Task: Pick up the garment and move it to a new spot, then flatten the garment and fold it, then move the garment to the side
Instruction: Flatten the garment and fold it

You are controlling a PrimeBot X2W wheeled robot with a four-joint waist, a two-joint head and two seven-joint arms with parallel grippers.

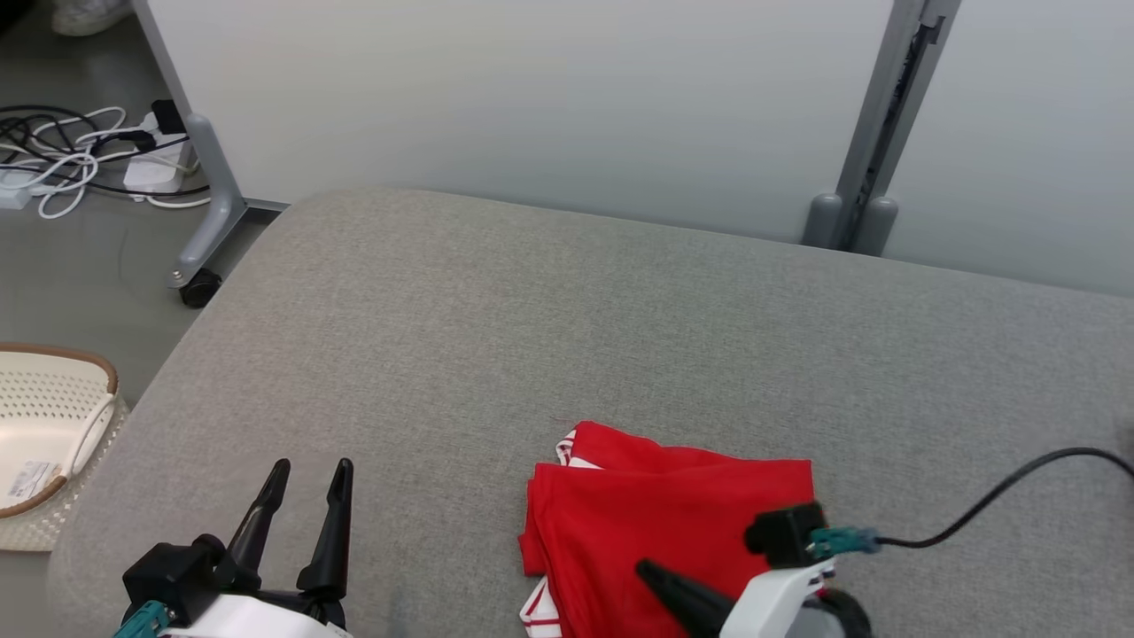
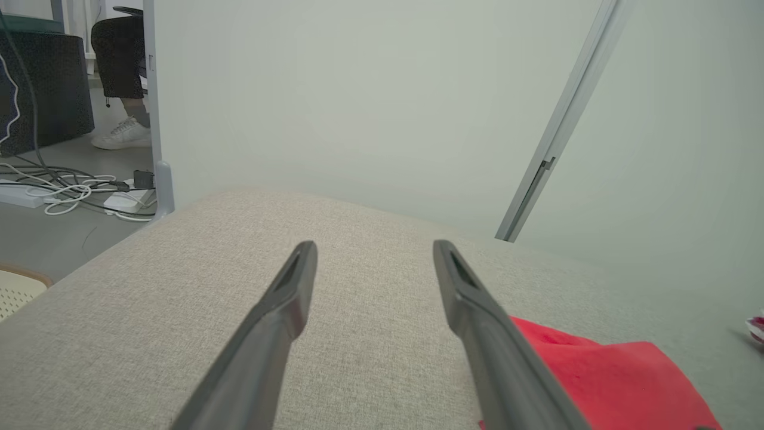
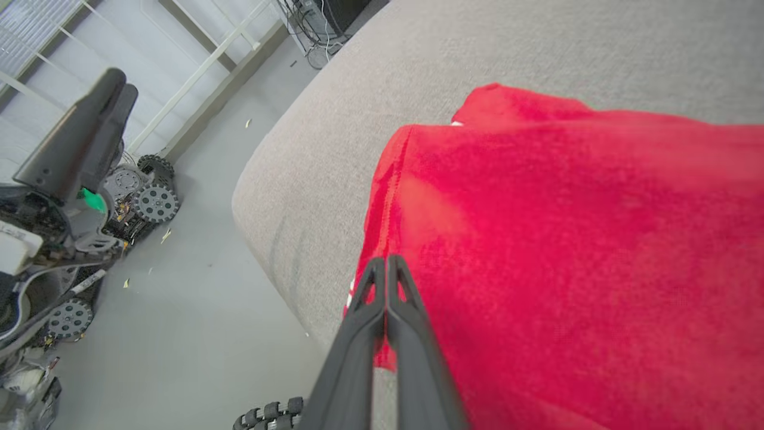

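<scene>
Garment [image 1: 673, 523], red with white trim, lies folded on grey cushion [image 1: 532, 337], close to the near edge and right of centre in the head view. Right gripper [image 3: 387, 260] has its fingers pressed fully together, tips over the garment's left hem; no cloth visible between them, and I cannot tell if the tips touch the fabric. Left gripper [image 1: 314, 465] sits at lower left over bare cushion, well apart from the garment, fingers spread wide and holding nothing. In the left wrist view the garment shows just beyond the right-hand finger [image 2: 477, 310]. White basket [image 1: 53, 425] with a brown rim stands on the floor left of the cushion; tangled cables [image 1: 62, 159] lie further back.
</scene>
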